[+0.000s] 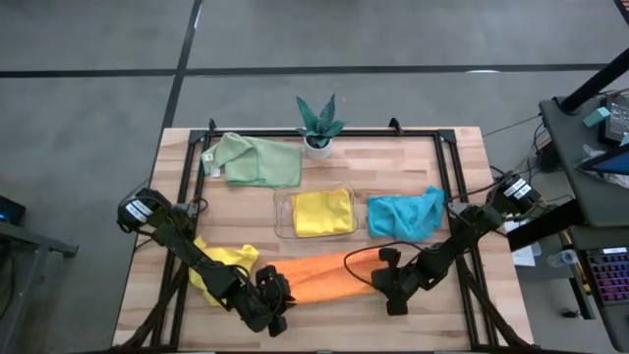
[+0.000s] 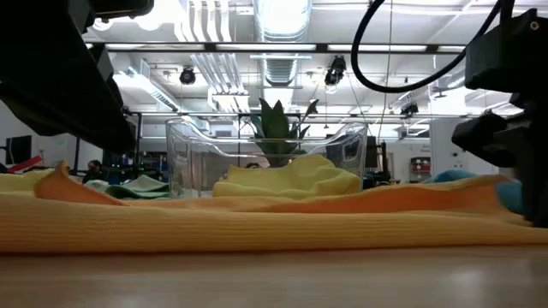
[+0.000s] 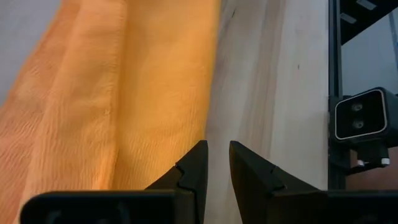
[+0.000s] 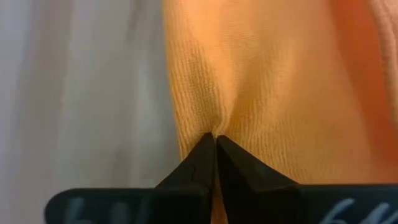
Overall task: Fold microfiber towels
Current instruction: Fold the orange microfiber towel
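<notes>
Grey floor surrounds a wooden table (image 1: 393, 305) framed by a black rail, with a desk of equipment off to its right side. Two dark arms reach in from the table's left and right sides toward the middle of its front edge.

Across that front strip lies the orange towel (image 1: 319, 278), stretched long between the two grippers and rumpled into low ridges in the low view. A yellow towel (image 1: 224, 264) lies bunched at its left end, partly under the left arm. Toward the back left sits the pale green towel (image 1: 257, 161), loosely folded. A teal-blue towel (image 1: 405, 213) lies crumpled right of centre, just beside a clear plastic tray (image 1: 282, 218) that holds the second yellow towel (image 1: 322, 211). Behind the tray, at the back edge, stands a small potted plant (image 1: 318, 125).

The right gripper (image 4: 216, 138) is at the orange towel's right end, its fingers pressed together and pinching a pucker of the cloth's edge. The left gripper (image 3: 217, 148) is at the towel's left end, its fingers a narrow gap apart over bare wood, right beside the cloth's edge and holding nothing.
</notes>
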Controlling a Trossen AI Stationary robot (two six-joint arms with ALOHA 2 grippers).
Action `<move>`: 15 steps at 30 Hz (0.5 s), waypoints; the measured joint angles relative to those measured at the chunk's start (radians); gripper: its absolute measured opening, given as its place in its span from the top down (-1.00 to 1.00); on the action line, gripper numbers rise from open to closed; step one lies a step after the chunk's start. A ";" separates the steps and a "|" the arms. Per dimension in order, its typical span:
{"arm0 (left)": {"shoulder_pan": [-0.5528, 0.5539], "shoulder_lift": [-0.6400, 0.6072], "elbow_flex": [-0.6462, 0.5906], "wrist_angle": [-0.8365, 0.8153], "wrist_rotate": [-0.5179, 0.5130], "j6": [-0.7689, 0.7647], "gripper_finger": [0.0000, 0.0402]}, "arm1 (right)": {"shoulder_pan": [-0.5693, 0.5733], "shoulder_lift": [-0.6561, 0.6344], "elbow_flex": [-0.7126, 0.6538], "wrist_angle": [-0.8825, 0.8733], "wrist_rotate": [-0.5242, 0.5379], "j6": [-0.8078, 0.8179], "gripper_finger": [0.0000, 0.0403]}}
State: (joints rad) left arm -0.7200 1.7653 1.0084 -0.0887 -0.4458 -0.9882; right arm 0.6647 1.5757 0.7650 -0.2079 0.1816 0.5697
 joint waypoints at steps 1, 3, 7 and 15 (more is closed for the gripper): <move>0.000 0.000 0.000 -0.002 0.000 0.000 0.74 | 0.002 -0.001 0.000 -0.001 -0.018 0.009 0.95; 0.000 0.000 0.000 -0.007 0.000 0.000 0.75 | 0.012 -0.001 0.000 -0.002 -0.029 0.014 0.95; 0.000 0.000 0.000 -0.028 -0.008 0.000 0.74 | 0.038 -0.001 0.000 0.001 -0.085 0.016 0.96; 0.001 0.034 -0.001 -0.091 -0.033 0.002 0.74 | 0.054 -0.041 -0.004 -0.031 -0.092 0.017 0.96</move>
State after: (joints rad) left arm -0.7193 1.7994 1.0073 -0.1795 -0.4791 -0.9863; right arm 0.7189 1.5344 0.7610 -0.2390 0.0894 0.5871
